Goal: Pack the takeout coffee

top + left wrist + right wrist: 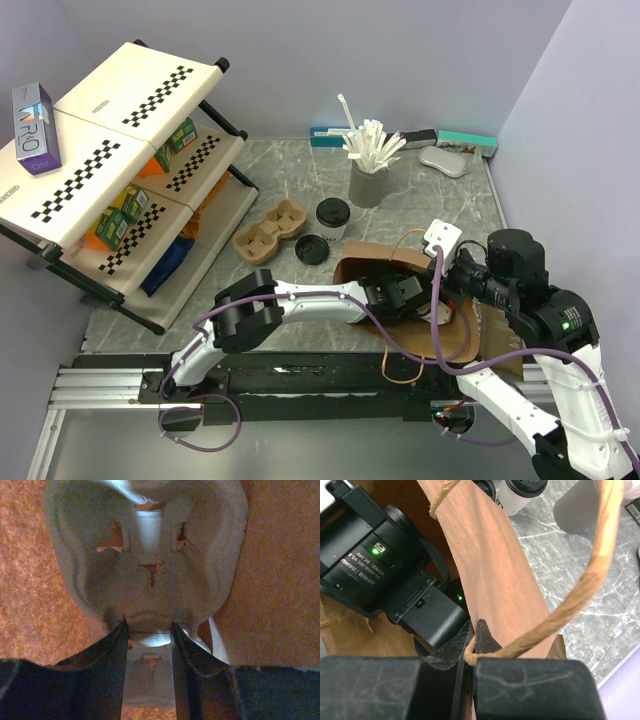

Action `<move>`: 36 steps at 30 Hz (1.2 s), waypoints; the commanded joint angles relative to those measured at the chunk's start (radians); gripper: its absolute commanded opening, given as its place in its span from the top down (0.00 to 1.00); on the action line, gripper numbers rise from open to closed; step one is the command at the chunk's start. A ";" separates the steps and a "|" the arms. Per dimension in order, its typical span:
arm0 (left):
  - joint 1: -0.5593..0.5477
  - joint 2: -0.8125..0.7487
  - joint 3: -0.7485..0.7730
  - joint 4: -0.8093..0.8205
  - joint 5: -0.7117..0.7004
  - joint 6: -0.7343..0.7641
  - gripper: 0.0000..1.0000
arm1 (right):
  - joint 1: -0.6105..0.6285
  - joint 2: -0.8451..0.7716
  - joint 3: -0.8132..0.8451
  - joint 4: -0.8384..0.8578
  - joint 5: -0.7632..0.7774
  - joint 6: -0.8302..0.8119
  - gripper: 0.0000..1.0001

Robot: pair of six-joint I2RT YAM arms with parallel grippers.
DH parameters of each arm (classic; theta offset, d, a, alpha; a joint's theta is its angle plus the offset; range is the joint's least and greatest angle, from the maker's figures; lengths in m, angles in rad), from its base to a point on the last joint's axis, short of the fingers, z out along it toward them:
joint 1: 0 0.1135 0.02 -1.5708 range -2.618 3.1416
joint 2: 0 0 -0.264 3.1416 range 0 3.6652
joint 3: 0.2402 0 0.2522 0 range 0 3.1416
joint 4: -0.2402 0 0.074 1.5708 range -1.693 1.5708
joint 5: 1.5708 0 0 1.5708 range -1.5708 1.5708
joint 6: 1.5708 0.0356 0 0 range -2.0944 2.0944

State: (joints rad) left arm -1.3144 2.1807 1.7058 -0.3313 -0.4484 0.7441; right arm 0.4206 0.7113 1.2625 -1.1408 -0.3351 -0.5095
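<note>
The takeout coffee, a white paper cup with its black lid on (332, 218), stands on the marble table behind the bag; it also shows in the right wrist view (521, 494). A loose black lid (312, 250) lies in front of it. A brown paper bag (365, 262) stands open at the top. My left gripper (400, 296) reaches inside the bag; in its wrist view it (148, 627) is shut on the narrow middle of a pulp cup carrier (150, 555). My right gripper (436, 298) is shut on the bag's rim and twine handle (476, 630).
A second brown pulp carrier (270, 232) sits left of the cup. A dark grey cup of white sticks (370, 182) stands behind. A shelf rack with snack boxes (130, 170) fills the left. Flat boxes (455, 140) line the back wall.
</note>
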 commanded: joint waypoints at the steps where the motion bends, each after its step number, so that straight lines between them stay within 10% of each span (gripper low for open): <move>1: 0.010 0.024 0.037 0.018 -0.091 -0.006 0.99 | 0.004 0.007 0.043 -0.010 -0.099 0.052 1.00; 36: 0.053 0.015 0.069 0.038 -0.102 -0.178 0.99 | -0.074 0.034 0.005 0.021 -0.116 0.273 1.00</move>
State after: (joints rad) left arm -1.2884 2.2395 1.7756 -0.3416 -0.5812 0.6281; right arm 0.3477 0.7460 1.2510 -1.0828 -0.3611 -0.2878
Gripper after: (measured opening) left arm 0.395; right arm 0.021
